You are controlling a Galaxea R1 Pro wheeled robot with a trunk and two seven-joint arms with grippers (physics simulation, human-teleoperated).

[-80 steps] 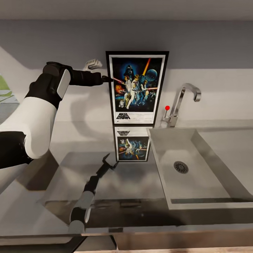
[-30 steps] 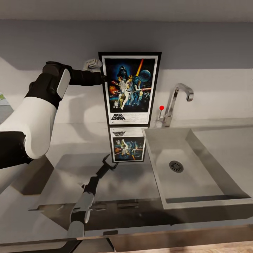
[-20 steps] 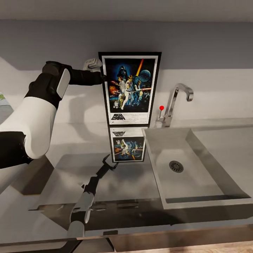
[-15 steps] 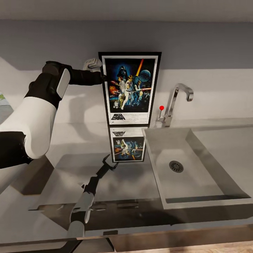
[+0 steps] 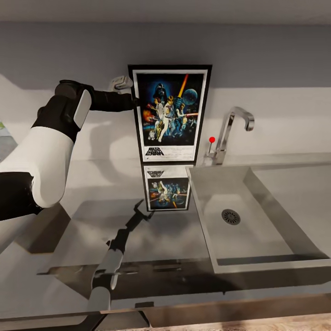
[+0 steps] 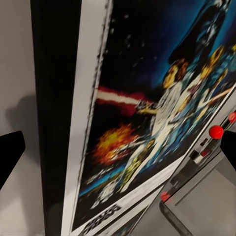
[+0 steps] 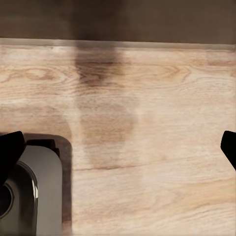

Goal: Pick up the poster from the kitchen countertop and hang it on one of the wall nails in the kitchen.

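We see the poster (image 5: 169,114) standing upright at the far side of the counter (image 5: 92,174), against the grey wall, its bottom edge just above the glossy surface, where a fainter upside-down mirror image (image 5: 167,187) of it lies below. Whether that edge still touches the counter we cannot tell. Our left hand (image 5: 134,102) reaches in from the left and meets the poster's left frame edge at about the upper third; in the left wrist view the black frame and white border (image 6: 64,128) run between the two dark fingertips (image 6: 11,156), which stand well apart on either side, so the hand looks wide around the edge, though we cannot tell whether it grips. To the right of the poster sit the chrome tap (image 5: 232,128) with its red-knobbed lever (image 5: 212,139), and nearer to us the sunken sink (image 5: 257,264) with its drain (image 5: 231,216). In the right wrist view our right hand (image 7: 118,147) hangs over a pale wooden floor (image 7: 147,113) with its fingertips far apart, wide and holding nothing, and part of the robot's dark base (image 7: 29,191) shows beside it.
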